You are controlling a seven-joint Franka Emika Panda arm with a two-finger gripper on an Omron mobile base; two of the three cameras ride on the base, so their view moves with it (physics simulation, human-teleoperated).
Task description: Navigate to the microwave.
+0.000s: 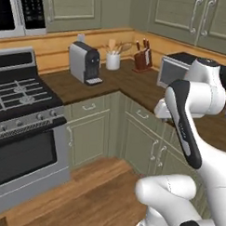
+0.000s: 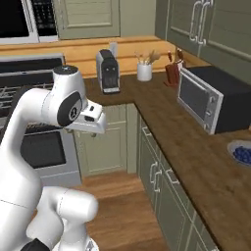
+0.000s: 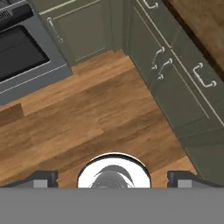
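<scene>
Microwave [image 1: 19, 10] sits upper left of the frame, long axis horizontal, door facing the room; gripper [image 3: 113, 178] fingers spread wide over floor [image 3: 87, 122].

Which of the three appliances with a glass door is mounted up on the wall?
The microwave, at the upper left above the gas range. The range stands on the floor, and the small toaster oven sits on the counter.

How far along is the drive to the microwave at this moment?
Partly done: the microwave sits at the upper left edge of both base views, above the range. In hand: the hand points at the wood floor, fingers apart, holding nothing. Left: bringing the base to face the microwave.
</scene>
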